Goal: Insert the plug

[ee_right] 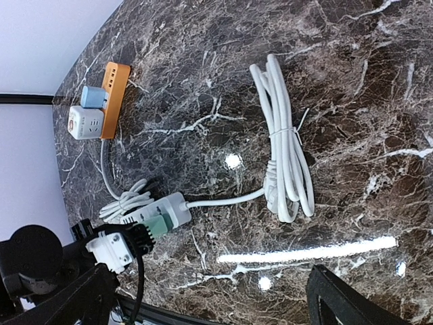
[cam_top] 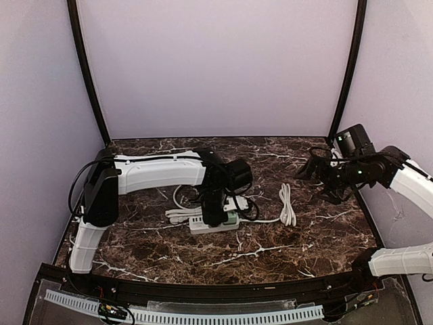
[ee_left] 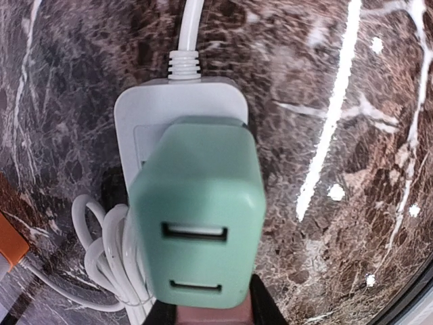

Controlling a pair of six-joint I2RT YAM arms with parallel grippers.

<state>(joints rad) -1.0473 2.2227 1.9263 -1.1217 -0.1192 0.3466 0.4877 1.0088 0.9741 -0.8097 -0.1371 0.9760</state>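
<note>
A mint-green USB charger plug [ee_left: 197, 217] stands on the face of a white power strip [ee_left: 177, 101], near its cord end. Its prongs are hidden. My left gripper [ee_left: 211, 306] is shut on the plug, with a dark finger [ee_left: 269, 308] on each side of its near end. From above, the left gripper [cam_top: 214, 211] hangs over the strip [cam_top: 203, 225], and the green plug [cam_top: 231, 218] shows beside it. My right gripper [cam_top: 323, 177] is open and empty, raised at the right. The right wrist view also shows the plug [ee_right: 157, 223] and the strip [ee_right: 169, 206].
A bundled white cable [cam_top: 288, 204] lies right of the strip, joined to it by a cord; it also shows in the right wrist view [ee_right: 287, 159]. An orange power strip [ee_right: 112, 95] with a blue and a white adapter lies beyond. Loose cord loops [ee_left: 108, 264] lie beside the strip.
</note>
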